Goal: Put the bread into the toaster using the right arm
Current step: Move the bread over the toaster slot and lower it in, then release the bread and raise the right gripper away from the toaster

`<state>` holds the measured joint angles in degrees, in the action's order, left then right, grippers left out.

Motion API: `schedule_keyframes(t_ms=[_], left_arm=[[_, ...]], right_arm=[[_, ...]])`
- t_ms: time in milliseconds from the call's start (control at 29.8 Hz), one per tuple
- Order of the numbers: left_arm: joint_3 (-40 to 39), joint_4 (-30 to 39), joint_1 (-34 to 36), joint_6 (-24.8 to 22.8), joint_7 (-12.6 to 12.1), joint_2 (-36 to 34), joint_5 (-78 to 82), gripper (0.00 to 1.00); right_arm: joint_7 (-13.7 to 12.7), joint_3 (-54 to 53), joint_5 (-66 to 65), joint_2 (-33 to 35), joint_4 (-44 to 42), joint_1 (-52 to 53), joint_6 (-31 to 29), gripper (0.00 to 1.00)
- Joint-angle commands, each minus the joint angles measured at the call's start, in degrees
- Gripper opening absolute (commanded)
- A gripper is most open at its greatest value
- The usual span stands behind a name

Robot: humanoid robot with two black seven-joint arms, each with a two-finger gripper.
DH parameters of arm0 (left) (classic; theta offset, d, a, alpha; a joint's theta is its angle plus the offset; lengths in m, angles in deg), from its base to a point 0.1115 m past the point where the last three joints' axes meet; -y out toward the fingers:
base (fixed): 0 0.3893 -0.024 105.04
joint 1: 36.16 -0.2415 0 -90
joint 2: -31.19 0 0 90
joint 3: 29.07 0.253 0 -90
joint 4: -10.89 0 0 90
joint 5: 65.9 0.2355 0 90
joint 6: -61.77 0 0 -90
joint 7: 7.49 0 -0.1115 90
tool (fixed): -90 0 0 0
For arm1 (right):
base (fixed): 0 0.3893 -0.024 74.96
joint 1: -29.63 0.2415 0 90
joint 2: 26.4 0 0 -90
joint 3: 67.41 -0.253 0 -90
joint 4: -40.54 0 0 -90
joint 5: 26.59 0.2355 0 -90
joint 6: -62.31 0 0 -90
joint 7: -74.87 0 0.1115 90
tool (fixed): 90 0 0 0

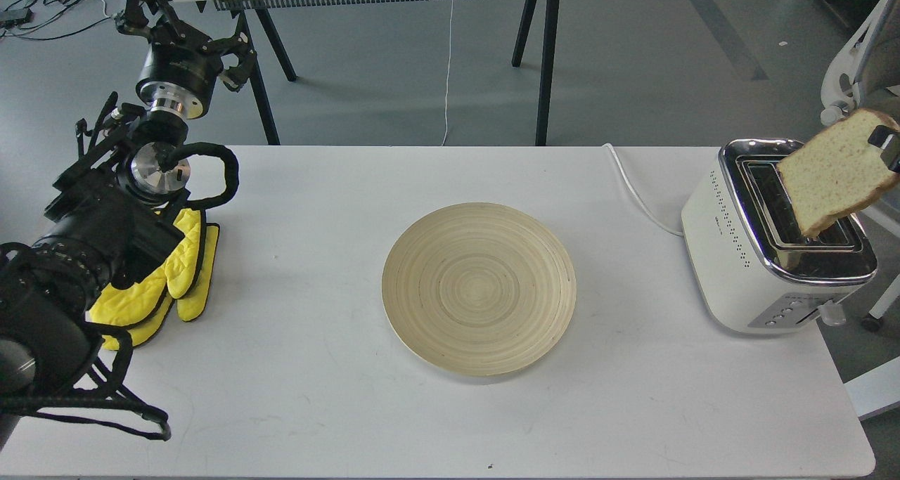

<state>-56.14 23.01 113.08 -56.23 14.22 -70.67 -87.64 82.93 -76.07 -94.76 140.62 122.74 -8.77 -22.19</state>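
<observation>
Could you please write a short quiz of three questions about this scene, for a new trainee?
1. True or false: the bread lies flat on the plate.
2. Which thing lies under the left arm? A) yellow oven mitts B) a knife C) a cup
3. Fill in: the white cord runs across the table to the ____.

Key
1. False: the bread hangs tilted above the toaster, its lower corner at a slot; the plate holds nothing.
2. A.
3. Toaster.

Only a small part of the right gripper shows at the bread's upper edge.
</observation>
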Motion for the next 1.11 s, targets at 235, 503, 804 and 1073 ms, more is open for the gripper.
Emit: schedule_keyframes(t_ms=[235,503,804,1073], left_arm=[[0.00,0.00,0.00,0.00,0.01,0.08,0.03,1.00],[0.00,0.00,0.00,0.00,0.01,0.08,0.03,1.00],[0.00,0.00,0.00,0.00,0.01,0.08,-0.05,1.00],[0.00,0.00,0.00,0.00,0.01,0.08,-0.05,1.00]], right_arm=[[-0.86,1.01,0.05,-3.11,-0.38,-0.36,0.21,0.02],[-0.77,1.80,0.31,-5.13,-1.60,-0.89,0.30,0.03],[-0.42,1.54,0.75,-7.15,-2.57,-3.88,2.06,0.72],[0.02,-7.50,7.76,-9.17,-2.40,-3.70,2.24,0.97]])
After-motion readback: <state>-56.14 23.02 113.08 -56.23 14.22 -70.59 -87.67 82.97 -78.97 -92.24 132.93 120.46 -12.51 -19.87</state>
